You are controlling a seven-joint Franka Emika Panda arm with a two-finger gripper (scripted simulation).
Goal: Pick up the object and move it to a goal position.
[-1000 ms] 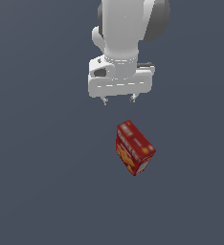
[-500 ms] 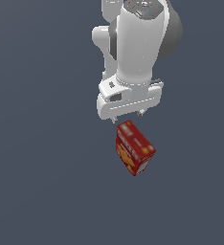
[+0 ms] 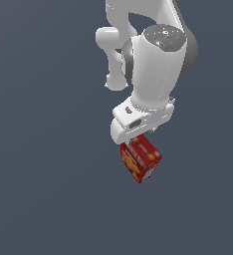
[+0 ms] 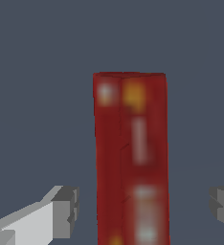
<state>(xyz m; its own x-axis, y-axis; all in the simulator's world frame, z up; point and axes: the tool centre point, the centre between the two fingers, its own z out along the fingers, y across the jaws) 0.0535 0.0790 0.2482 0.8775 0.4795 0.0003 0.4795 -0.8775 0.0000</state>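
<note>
The white Panda gripper hangs directly over the red rectangular cardboard box with yellow-orange pictures, jaws apart with a finger flanking each long side, neither touching. The box lies on the dark grey floor. Closing off-centre could twist or tip it. In the exterior view the fingertips partly show below the hand; the box's label is blurred.

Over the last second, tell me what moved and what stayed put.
The arm came down toward the box; in the exterior view its hand now covers the box's upper edge. The gripper is open, with a finger on each side of the box and a gap on both sides, so nothing is grasped yet. The box has not moved or turned.
</note>
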